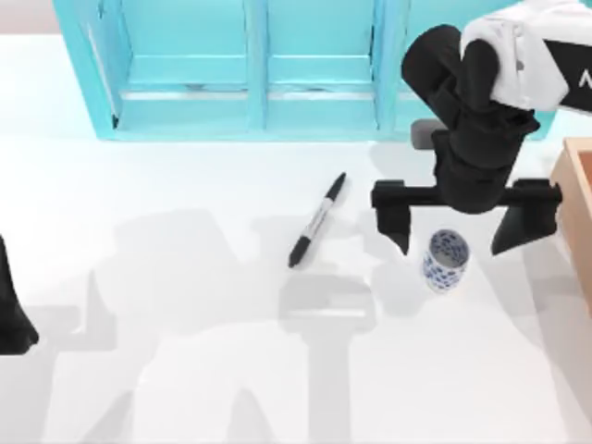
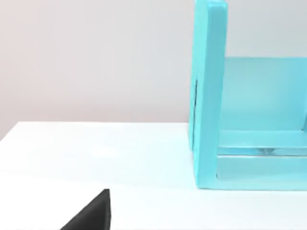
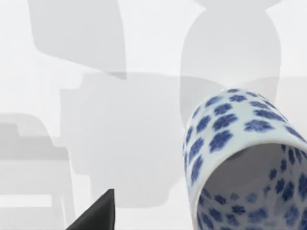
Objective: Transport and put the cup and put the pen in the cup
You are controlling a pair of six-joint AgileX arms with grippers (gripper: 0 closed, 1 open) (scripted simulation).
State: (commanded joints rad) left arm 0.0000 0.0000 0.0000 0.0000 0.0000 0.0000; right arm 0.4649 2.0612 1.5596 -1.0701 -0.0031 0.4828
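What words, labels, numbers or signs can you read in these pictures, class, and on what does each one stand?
Slim black marker pen with a grey barrel: small print, too small to read.
White casing of the right arm: a dark mark cut off at the picture's edge, unreadable.
Small white cup with blue flower pattern: pattern only, no text.

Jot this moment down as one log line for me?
right gripper: open, above cup | cup: upright on table | pen: lying left of cup, untouched | left gripper: parked, table's left edge
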